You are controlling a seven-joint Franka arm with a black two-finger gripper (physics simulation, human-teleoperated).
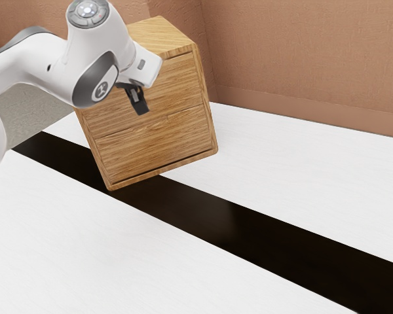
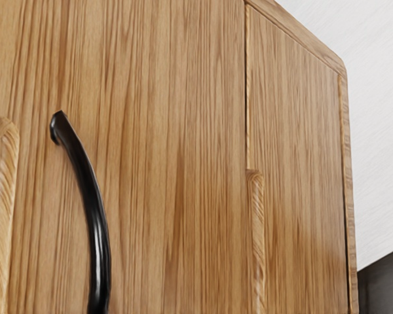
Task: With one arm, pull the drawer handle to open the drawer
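From the side, a white table (image 1: 281, 170) takes up most of the room, crossed corner to corner by a broad black stripe (image 1: 262, 242). Plain terracotta walls (image 1: 301, 46) close in behind it, and a patch of grey speckled floor (image 1: 26, 111) shows past the table's edge at the exterior view's left. A light wooden cabinet (image 1: 150, 131) stands at the table's far corner on that side, its base partly on the stripe. The drawer (image 1: 173, 82) is in the upper half of its front and looks flush with the frame, with a second drawer front below it. The white arm (image 1: 46, 65) reaches in from the exterior view's left. Its black gripper (image 1: 139, 99) hangs right against the upper drawer front. I cannot tell from here whether the gripper is spread or pressed together.

The wrist view looks straight at the cabinet's (image 2: 295, 163) grain from close by. It shows what the side view does not: a curved black handle (image 2: 95, 222) standing off the drawer's (image 2: 164, 163) panel, and a narrow seam between that panel and the next. Past the cabinet's rounded edge lie a strip of the white table (image 2: 380, 98) and a corner of the black stripe (image 2: 383, 284).
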